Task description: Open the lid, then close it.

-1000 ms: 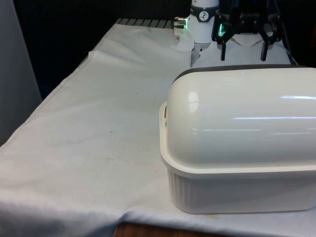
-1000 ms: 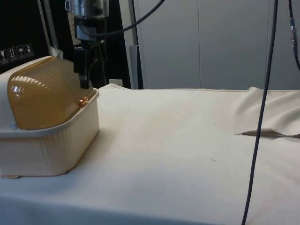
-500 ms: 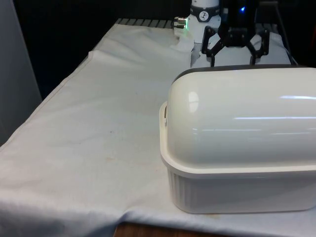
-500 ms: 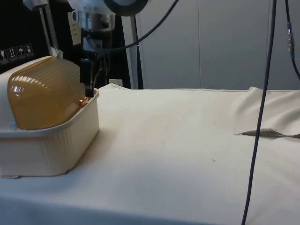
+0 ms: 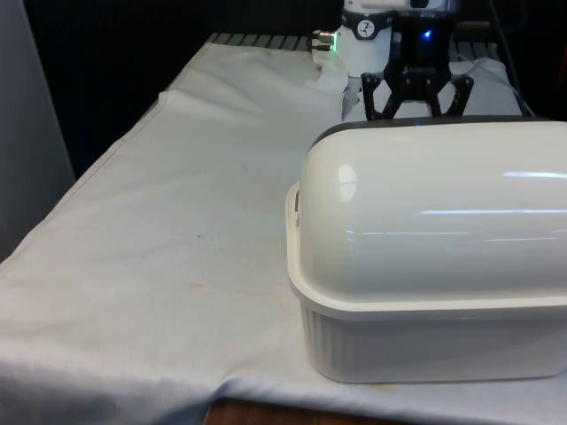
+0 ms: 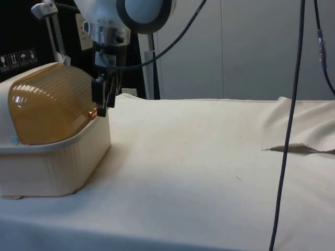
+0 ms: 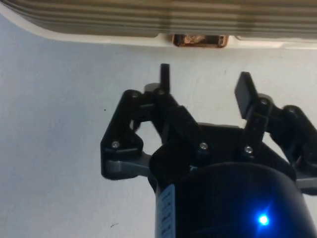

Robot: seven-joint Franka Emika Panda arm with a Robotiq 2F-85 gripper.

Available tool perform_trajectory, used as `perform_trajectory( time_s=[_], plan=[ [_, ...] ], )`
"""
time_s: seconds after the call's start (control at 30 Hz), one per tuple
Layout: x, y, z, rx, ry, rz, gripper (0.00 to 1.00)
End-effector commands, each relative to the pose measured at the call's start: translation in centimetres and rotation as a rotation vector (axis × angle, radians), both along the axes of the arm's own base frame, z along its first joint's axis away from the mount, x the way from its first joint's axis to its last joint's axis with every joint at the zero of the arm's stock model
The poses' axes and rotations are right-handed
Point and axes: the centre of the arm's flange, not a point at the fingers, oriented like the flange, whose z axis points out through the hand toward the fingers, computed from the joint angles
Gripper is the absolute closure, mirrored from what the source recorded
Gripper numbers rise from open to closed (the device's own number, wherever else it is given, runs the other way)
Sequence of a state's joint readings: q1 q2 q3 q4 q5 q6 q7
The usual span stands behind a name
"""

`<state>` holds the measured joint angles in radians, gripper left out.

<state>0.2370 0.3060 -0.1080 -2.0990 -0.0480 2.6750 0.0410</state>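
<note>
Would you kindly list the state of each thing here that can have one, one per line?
Bread box lid: shut, rolled down over the box.
Bread box: closed, standing upright on the cloth.
Lid handle: free, nothing grips it.
Claw: open, empty, just off the box's handle side, fingers apart and touching nothing.
Cloth: spread over the table, wrinkled at one edge in the side view.
</note>
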Motion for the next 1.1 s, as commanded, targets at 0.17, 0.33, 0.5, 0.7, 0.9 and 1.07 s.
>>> perform_trajectory(
  time_s=[0.17,0.33,0.5,0.7,0.9,1.07],
  plan=[
    [0.03,-0.09,-0.18,-0.001,-0.012,0.002,0.67],
    [0.05,-0.09,-0.27,-0.001,-0.013,0.003,0.86],
    [0.60,0.08,-0.55,0.006,-0.015,0.000,1.00],
    [0.48,0.28,-0.57,0.011,-0.012,0.000,1.00],
    [0.57,0.33,-0.60,0.005,-0.009,0.000,1.00],
    [0.36,0.86,-0.52,0.026,-0.016,0.002,1.00]
  ],
)
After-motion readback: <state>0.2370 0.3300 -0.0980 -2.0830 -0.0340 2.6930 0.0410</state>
